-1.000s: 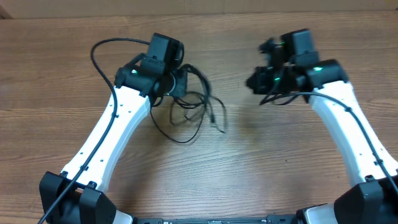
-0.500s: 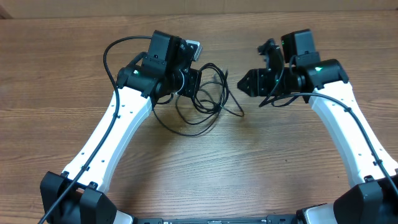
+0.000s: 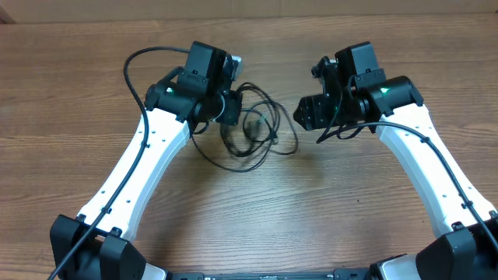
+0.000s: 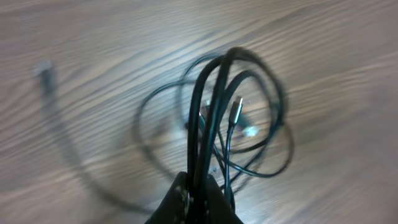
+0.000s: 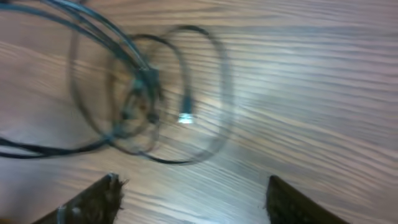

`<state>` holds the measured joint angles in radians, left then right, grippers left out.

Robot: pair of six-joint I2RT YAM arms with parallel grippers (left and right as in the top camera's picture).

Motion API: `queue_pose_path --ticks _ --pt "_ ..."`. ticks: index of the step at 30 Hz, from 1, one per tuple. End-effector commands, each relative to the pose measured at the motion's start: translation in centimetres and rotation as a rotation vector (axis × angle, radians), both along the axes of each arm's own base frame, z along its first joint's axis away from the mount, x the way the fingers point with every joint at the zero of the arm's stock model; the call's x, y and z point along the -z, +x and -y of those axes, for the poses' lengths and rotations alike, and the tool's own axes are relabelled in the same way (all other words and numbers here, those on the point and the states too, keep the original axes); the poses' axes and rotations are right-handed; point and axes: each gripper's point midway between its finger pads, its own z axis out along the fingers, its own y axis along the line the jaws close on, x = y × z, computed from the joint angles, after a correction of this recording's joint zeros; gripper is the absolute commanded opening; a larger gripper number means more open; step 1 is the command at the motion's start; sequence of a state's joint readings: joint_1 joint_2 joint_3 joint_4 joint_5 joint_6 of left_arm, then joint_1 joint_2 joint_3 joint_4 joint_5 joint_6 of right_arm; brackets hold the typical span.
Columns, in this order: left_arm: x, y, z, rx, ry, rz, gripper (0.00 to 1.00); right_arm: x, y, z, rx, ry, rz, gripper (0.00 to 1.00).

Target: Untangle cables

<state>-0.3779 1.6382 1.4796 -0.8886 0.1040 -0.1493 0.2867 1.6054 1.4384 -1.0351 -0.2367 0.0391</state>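
A tangle of thin black cables (image 3: 257, 128) hangs looped above the wooden table between the two arms. My left gripper (image 3: 231, 107) is shut on several strands of the cables (image 4: 214, 106), which rise from its jaws and hang in loops with a silver-tipped plug (image 4: 237, 107) among them. My right gripper (image 3: 305, 113) stands open just right of the tangle, nothing between its fingers (image 5: 102, 196). In the right wrist view the cables (image 5: 134, 93) and a small silver plug (image 5: 185, 117) lie ahead and to the left.
Thick black cables (image 3: 136, 58) run along each white arm. Bare wooden table (image 3: 311, 202) spreads in front of the tangle and around both arms.
My right gripper has opened and moved left toward the tangle. My left gripper, still holding the cables, has shifted them and the loops have resettled closer to the middle.
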Motion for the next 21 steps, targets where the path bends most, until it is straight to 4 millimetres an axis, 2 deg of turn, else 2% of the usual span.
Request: queue_pose_path --ticks 1,3,4,7,11,14,16,17,19,21 --pt "-0.7 0.1 -3.5 -0.089 0.152 0.036 0.38 -0.9 0.7 1.8 0.041 -0.095 0.054 0.79" --pt "-0.2 -0.7 -4.3 -0.104 0.192 0.000 0.46 -0.8 0.6 1.9 0.032 -0.100 0.051 0.84" --pt "0.1 -1.4 -4.7 -0.122 0.204 -0.031 0.61 -0.8 0.6 1.7 0.028 -0.094 0.053 0.86" --pt "0.6 -2.5 -5.3 -0.165 0.211 -0.089 0.62 -0.9 0.8 1.0 0.015 -0.058 0.057 0.87" --pt "1.0 -3.3 -7.9 -0.330 0.251 -0.137 0.63 -0.5 1.2 -0.3 -0.013 0.000 0.046 0.89" --pt "1.2 -3.5 -9.5 -0.422 0.230 -0.172 0.74 0.4 1.3 -1.0 -0.031 0.025 0.016 0.89" --pt "1.3 -3.6 -10.5 -0.475 0.207 -0.196 0.77 1.1 1.3 -1.5 -0.043 0.030 -0.001 0.89" --pt "1.3 -3.5 -10.9 -0.503 0.185 -0.207 0.83 1.6 1.4 -2.0 -0.054 0.026 -0.009 0.89" --pt "1.5 -3.5 -10.8 -0.513 0.100 -0.246 0.93 2.6 1.5 -3.3 -0.084 0.023 -0.018 0.89" --pt "1.5 -3.6 -10.9 -0.517 0.077 -0.263 1.00 3.2 1.5 -4.2 -0.105 0.019 -0.019 0.90"
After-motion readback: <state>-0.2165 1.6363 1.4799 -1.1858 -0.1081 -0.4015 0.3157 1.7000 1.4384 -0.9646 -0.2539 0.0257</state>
